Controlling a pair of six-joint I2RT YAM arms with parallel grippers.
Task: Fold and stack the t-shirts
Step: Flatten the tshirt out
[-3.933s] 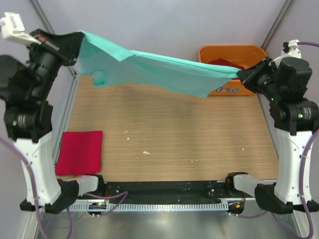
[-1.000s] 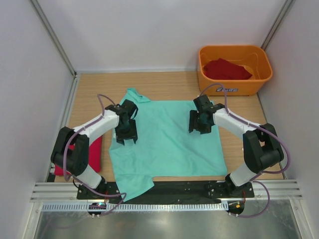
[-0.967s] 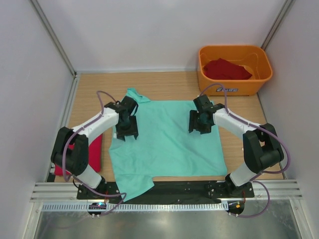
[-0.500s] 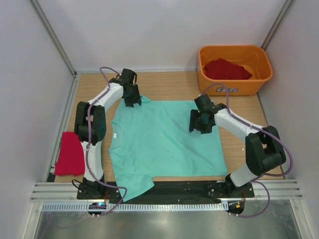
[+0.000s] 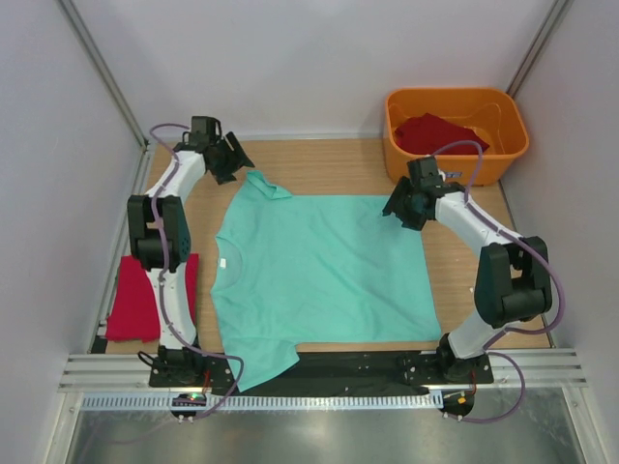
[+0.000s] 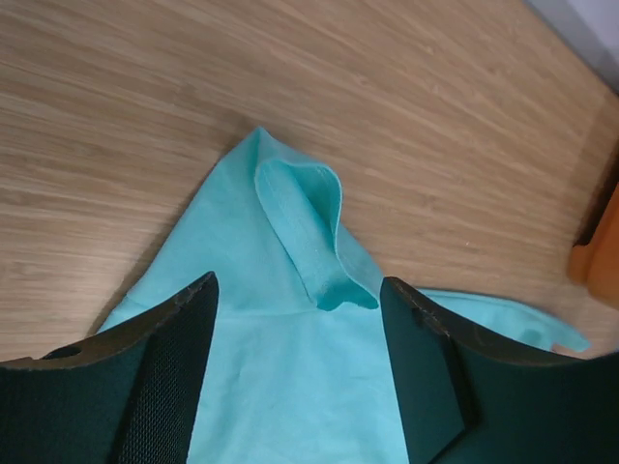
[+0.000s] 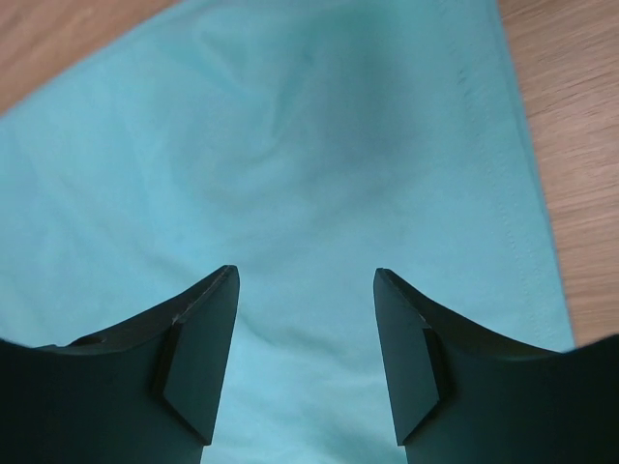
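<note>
Mint tee (image 5: 319, 271) flat on table (image 5: 329, 164), left of tub (image 5: 503, 155) and nearer the arm bases, collar end away from tub. Far sleeve (image 6: 309, 232) curled over on itself. Left gripper (image 5: 224, 162) well left of tub, above that sleeve, jaws spread, nothing pinched. Right gripper (image 5: 406, 208) just in front of tub, over tee corner nearest tub, jaws spread, empty. Red tee (image 5: 440, 133) bunched inside tub. Folded red tee (image 5: 135, 300) far left of tub, past mint collar.

Orange tub (image 5: 498, 164) at far right corner of wooden table (image 5: 329, 159) (light woodgrain); pale walls around.
</note>
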